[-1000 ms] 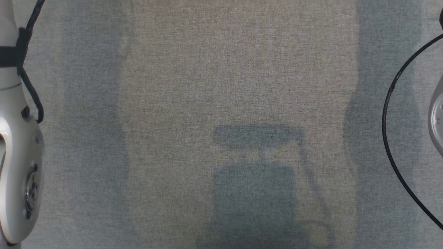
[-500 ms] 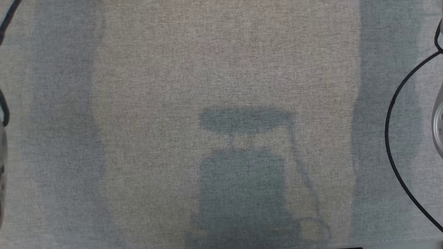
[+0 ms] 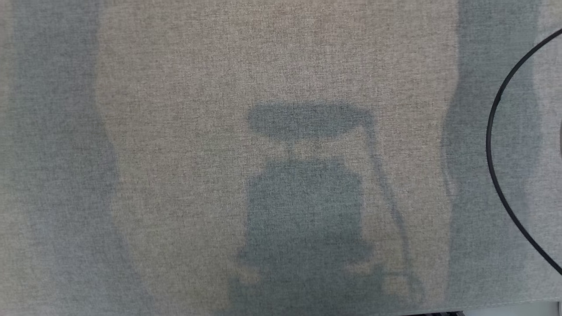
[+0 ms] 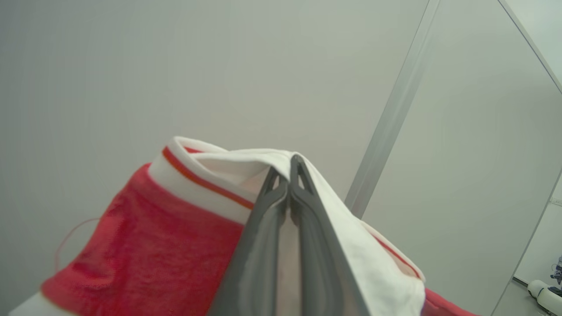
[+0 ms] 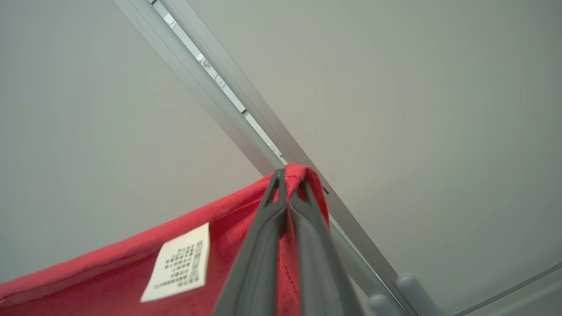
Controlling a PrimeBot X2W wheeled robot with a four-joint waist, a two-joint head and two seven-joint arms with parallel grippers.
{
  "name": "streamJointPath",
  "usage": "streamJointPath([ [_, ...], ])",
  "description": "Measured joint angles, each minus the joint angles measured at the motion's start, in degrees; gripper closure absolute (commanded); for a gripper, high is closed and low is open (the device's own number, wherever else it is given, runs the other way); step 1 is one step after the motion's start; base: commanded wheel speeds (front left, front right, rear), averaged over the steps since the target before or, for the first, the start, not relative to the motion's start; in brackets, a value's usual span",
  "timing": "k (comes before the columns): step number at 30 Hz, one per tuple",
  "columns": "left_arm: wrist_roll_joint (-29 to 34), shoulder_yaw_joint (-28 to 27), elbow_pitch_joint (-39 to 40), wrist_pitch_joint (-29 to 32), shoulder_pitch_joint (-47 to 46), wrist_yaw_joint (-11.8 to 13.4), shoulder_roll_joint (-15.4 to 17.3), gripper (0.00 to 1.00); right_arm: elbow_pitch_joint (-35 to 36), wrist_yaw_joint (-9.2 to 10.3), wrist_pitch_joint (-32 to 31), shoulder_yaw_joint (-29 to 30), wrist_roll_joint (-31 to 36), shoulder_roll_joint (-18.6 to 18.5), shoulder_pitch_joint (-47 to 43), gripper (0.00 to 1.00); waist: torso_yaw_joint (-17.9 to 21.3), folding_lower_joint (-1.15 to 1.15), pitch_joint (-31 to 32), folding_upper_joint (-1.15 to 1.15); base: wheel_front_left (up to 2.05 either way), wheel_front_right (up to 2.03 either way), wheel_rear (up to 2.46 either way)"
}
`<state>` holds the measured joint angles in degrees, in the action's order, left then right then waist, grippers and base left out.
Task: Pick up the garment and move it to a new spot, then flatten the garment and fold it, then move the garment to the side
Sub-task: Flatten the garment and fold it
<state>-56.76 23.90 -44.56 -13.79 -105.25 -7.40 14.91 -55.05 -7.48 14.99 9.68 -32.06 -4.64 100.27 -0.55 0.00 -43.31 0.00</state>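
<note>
Left claw clamps the garment at its white trim, right claw clamps its red hem; grey counter stretches wide to its near edge, black cable arcing at right

Dim, soft light from overhead falls on the grey tabletop, and the picture is grainy and low in contrast. A shadow with blurred edges, shaped like a head and body, lies at the middle of its near edge. 2 broad shadow bands run along its left and right sides. Both wrist views are brighter and evenly lit. In them the left gripper and right gripper smear out of focus toward the lens. The red garment looks soft.
</note>
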Motion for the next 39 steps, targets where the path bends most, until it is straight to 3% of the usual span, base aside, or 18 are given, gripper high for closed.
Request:
streamJointPath([
  [7,-0.44,-0.18,1.74,-0.97,-4.74,0.00,1.32,1.00,7.37,0.00,0.07,3.45,1.66,0.99,3.27,1.00,-0.37,0.00,-1.73,0.00,0.00,0.00,0.00],
  [14,-0.35,-4.26,6.92,-1.00,-9.24,-0.11,1.91,1.00,16.14,-0.01,0.07,5.57,1.52,1.76,5.55,1.00,-0.90,0.00,-3.24,0.00,0.00,0.00,0.00],
  [21,1.90,-4.81,7.14,-1.02,-7.37,-0.15,2.05,1.00,13.72,-0.02,0.07,5.52,4.45,1.92,3.64,1.00,-1.04,0.00,-3.47,0.00,0.00,0.00,0.00],
  [30,2.82,0.76,6.03,-1.18,-0.36,-0.14,1.69,1.00,9.33,0.00,0.07,4.54,7.92,1.80,0.46,1.00,-0.31,0.00,-5.15,0.00,0.00,0.00,0.00],
  [34,-1.75,5.30,8.32,-0.91,5.27,-0.14,2.31,1.00,8.78,0.00,0.03,-0.47,5.87,1.83,-3.67,1.00,-0.21,0.00,-4.64,0.00,0.00,0.00,0.00],
  [39,-8.87,10.58,13.01,0.70,16.15,-0.14,6.50,1.00,10.48,0.00,-1.52,-6.58,1.44,-0.45,-12.96,1.00,-0.49,0.00,-2.17,0.00,0.00,0.00,0.00],
])
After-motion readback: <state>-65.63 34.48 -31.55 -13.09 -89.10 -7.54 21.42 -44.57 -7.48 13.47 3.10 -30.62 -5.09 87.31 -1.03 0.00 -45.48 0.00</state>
